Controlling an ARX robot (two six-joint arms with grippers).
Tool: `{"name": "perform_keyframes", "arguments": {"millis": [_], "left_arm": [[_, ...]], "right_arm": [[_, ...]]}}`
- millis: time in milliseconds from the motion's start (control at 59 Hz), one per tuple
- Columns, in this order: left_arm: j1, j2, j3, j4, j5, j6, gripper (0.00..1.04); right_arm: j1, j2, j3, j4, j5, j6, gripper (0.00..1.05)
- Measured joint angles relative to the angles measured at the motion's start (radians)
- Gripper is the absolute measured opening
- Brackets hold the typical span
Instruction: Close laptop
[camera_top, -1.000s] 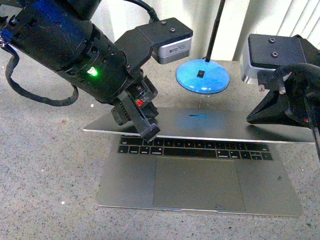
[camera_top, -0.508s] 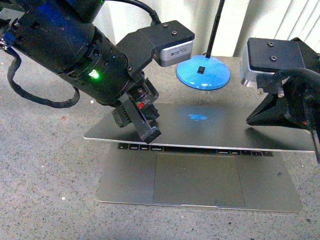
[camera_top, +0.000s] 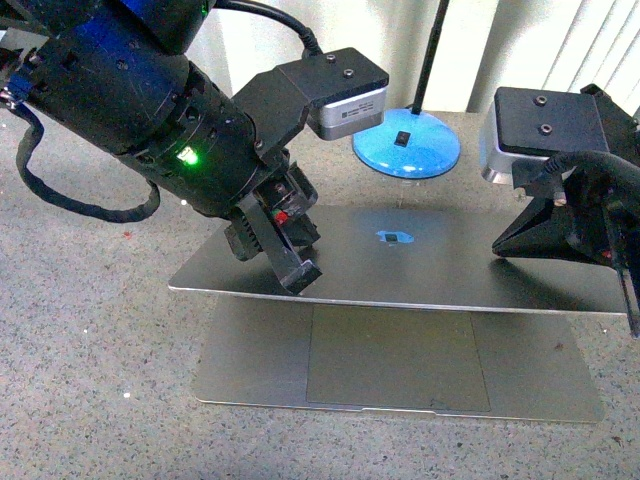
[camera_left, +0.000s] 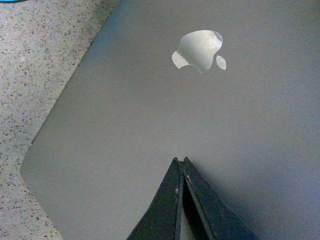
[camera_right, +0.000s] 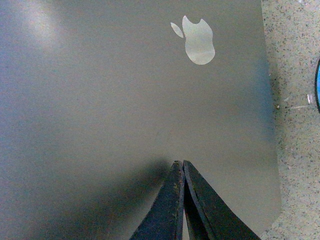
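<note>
lid nearly down on the laptop

the silver-grey laptop (camera_top: 430, 270) lies on the speckled table (camera_top: 90, 350), lid low over the base, only the trackpad (camera_top: 398, 358) strip showing. left gripper (camera_top: 300, 274) and right gripper (camera_top: 498, 243), both clenched on nothing, rest their tips on the lid either side of the logo (camera_left: 199, 50)

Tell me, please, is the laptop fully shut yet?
Not fully: the laptop lid hangs low over the base, with the trackpad uncovered.
</note>
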Motion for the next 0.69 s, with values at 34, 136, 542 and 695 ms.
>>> {"name": "perform_keyframes", "arguments": {"millis": [34,136,542,695], "left_arm": [[0.000,0.003,-0.003,0.003,0.002,0.000,0.04],[-0.002,0.007,-0.009,0.008,0.002,0.000,0.04],[-0.007,0.020,-0.043,0.047,0.011,-0.006,0.04],[-0.007,0.033,-0.063,0.064,0.020,-0.008,0.04]], "right_arm": [[0.000,0.000,-0.001,0.001,0.000,0.000,0.03],[-0.001,0.004,-0.005,0.002,0.000,-0.001,0.03],[0.000,0.028,-0.029,0.037,0.000,-0.001,0.03],[0.000,0.051,-0.045,0.060,0.000,0.001,0.03]]}}
